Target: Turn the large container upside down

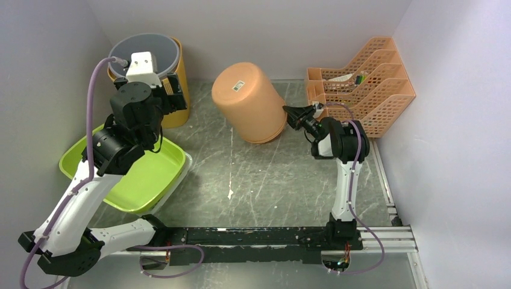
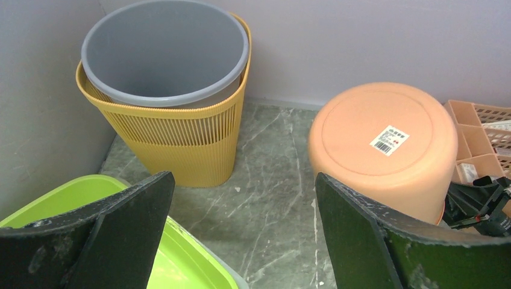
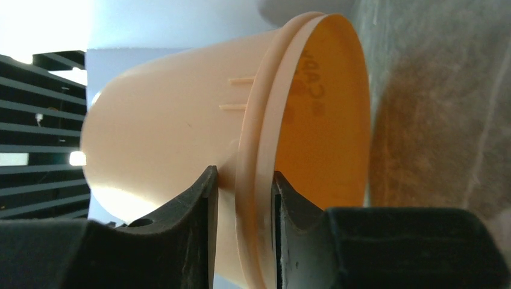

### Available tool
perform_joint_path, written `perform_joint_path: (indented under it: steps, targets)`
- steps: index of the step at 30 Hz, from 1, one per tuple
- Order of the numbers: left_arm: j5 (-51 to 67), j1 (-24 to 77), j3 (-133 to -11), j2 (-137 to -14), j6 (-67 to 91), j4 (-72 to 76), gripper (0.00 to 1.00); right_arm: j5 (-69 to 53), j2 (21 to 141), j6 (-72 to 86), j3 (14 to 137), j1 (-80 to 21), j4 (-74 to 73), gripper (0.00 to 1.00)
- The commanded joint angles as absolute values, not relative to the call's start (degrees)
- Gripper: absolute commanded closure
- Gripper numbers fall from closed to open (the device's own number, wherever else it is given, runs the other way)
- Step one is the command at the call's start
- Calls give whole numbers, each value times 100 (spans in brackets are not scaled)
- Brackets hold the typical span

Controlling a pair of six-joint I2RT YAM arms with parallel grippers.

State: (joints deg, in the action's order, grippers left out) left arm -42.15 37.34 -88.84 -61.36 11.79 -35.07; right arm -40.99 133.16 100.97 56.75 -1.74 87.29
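Marbled tabletop (image 1: 271, 180): right end effector (image 1: 288, 113) grips orange container (image 1: 250, 99); left end effector (image 2: 241, 177) gapes empty.

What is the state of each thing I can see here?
orange container: tilted, base facing up, not yet flat
grey bin: upright, inside yellow basket
green tub: open side up
file rack: standing
left gripper: open, empty
right gripper: astride the orange container's rim, grip unclear

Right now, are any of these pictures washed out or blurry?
Right wrist view: the top-left corner is blown out white, the orange bucket has a pale glare low on its side, and the floor beyond looks soft. Left wrist view: even light, its own dark fingers loom large. Top view: sharp, with faint shadows.
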Motion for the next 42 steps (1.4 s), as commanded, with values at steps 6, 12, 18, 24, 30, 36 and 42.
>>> perform_joint_path:
  steps: [6,12,18,24,30,36,42]
  targets:
    - [-4212,3726,-8589,-6193,1134,-3175,1,-4838,13697,9043,5235,-104,10015,66]
    - [-4134,3725,-8543,-6332,1134,-3078,1,-4884,13527,8707,4990,-87,9689,66]
    - [-4087,3723,-8442,-6354,1162,-3024,1,-4830,13102,7981,4755,-77,8762,63]
    - [-4029,3727,-8350,-6344,1200,-2964,1,-4631,12621,7218,4551,-79,7635,57]
    - [-4004,3726,-8229,-6328,1255,-2962,1,-4243,12017,6341,4331,-78,6326,57]
    - [-3997,3725,-8146,-6302,1290,-2964,1,-3601,10905,5025,4446,-86,4422,56]
    - [-4004,3727,-7893,-6271,1343,-2849,1,-2859,9479,3653,5218,-141,2040,54]
